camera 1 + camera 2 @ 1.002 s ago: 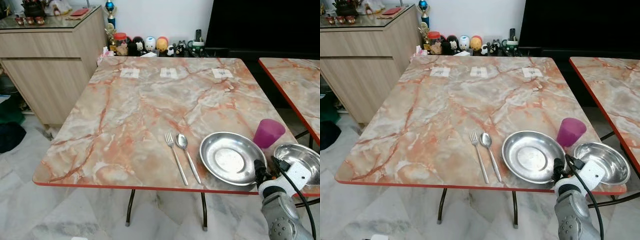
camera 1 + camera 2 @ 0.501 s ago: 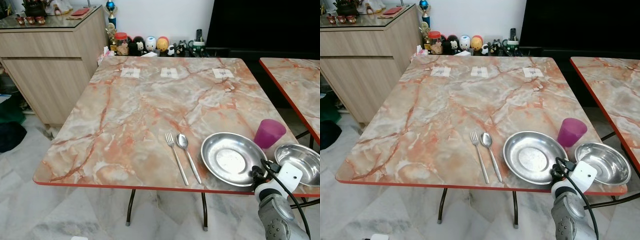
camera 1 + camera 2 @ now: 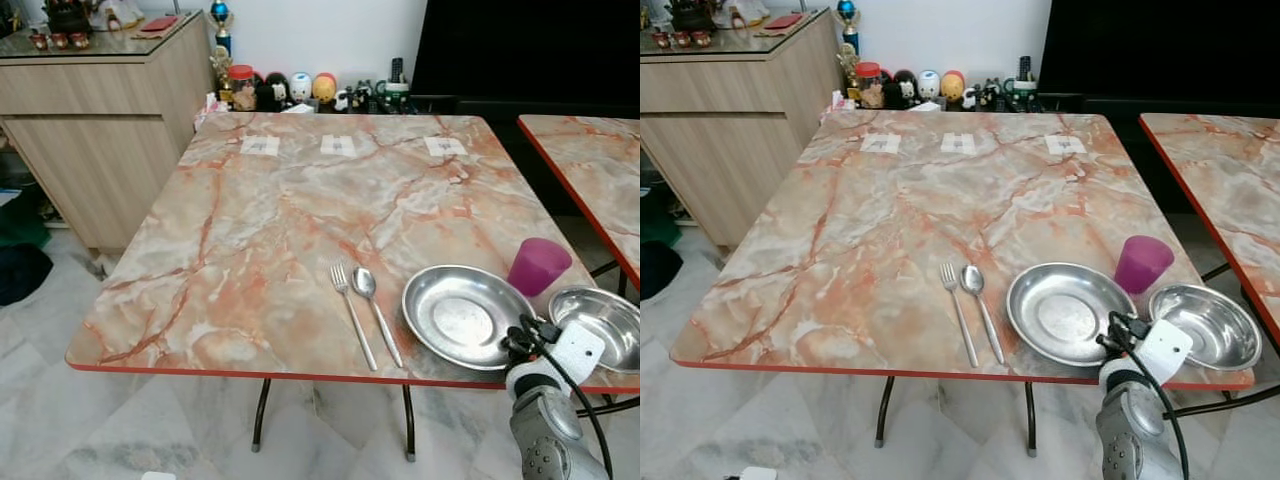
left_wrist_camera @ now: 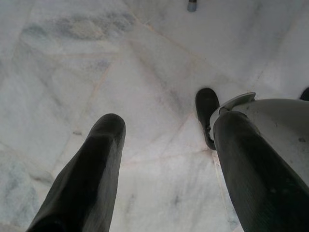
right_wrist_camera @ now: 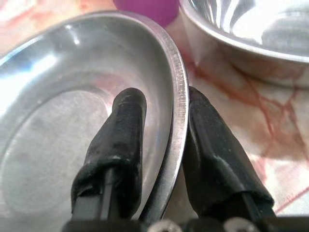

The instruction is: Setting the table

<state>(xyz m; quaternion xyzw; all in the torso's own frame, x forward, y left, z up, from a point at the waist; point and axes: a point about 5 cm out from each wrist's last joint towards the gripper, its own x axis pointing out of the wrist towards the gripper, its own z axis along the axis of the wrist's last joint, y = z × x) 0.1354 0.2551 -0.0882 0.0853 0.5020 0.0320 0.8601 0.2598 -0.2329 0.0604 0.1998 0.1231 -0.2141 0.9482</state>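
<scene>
Currently the right gripper (image 5: 161,145) sits at the near right edge of the table (image 3: 250,230), its two black fingers (image 5: 118,140) straddling the rim of the steel plate (image 3: 462,318): one finger inside the dish, the other outside under the lip. The rim looks pinched between them, so I read this as clenched on the plate. The left gripper (image 4: 164,159) hangs idle over the marble floor (image 4: 96,58), its fingers spread with nothing between them.

Step in hand, as I judge it: positioning the plate at the place setting. It lies flat on the table near the front edge, hollow side up. Being round, it has no long axis; the gripped rim faces the robot.

Just left of the plate lie the spoon (image 3: 377,312) and the fork (image 3: 353,315), side by side and nearly parallel, long axes running near to far with a slight lean, bowl and tines pointing away from the robot. Right of the plate is a steel bowl (image 3: 600,322), close to it; behind them stands a purple cup (image 3: 537,266), mouth up as far as I can tell.

Next move, a judgement only: keep hold of the rim and move the plate farther onto the table, toward its middle, without nudging it into the spoon or the bowl.

Farther off, three small white cards (image 3: 338,146) lie along the far side.
</scene>
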